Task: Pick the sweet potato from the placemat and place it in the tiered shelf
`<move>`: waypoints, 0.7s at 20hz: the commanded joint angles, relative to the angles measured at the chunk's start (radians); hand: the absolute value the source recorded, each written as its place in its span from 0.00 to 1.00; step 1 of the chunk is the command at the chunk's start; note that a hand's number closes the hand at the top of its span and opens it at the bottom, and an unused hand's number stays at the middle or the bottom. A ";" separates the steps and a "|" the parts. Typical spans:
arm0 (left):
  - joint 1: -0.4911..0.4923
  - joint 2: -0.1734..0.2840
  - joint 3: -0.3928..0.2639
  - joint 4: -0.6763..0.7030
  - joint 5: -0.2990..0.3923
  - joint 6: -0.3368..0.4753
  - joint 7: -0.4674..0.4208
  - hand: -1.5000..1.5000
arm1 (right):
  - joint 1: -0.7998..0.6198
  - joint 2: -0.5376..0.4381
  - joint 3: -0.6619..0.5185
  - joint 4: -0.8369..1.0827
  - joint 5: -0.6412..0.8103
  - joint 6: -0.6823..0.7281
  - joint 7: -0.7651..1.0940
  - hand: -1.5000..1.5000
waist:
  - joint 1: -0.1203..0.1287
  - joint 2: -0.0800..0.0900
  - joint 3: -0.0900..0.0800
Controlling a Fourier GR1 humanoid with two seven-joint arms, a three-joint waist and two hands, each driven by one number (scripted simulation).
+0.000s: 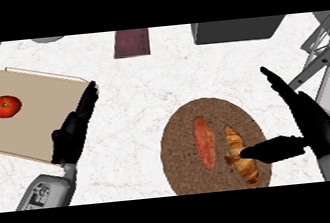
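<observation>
**Right hand poised beside the placemat**

Right hand (314, 129), fingers straight, thumb over the croissant (243, 161). Shift left to the sweet potato (205, 142) on the placemat (179, 147) (avoid the pastry). Left hand (72, 132) open. Tiered shelf (325, 53) lies beyond, right.

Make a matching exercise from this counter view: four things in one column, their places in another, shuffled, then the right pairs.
Things:
1. sweet potato
2. croissant
3. tomato
4. left hand

Places:
A. on the beige tray at the left
B. left part of the round brown placemat
C. right part of the placemat, under the right hand's thumb
D. open, by the tray's right edge

Pairs: 1-B, 2-C, 3-A, 4-D
</observation>
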State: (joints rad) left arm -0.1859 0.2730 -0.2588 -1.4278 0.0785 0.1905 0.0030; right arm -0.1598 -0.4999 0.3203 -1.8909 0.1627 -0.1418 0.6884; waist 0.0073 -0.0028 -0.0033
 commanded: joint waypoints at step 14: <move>0.005 -0.014 0.045 -0.053 -0.015 -0.053 0.052 0.50 | -0.300 0.143 0.186 -0.090 0.145 0.259 0.603 0.00 | -0.002 0.001 0.003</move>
State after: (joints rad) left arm -0.1884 0.2603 -0.2231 -1.4412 0.0633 0.1517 0.0233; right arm -0.3950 -0.4292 0.4811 -1.9856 0.2660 0.0732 1.1083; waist 0.0041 -0.0017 -0.0011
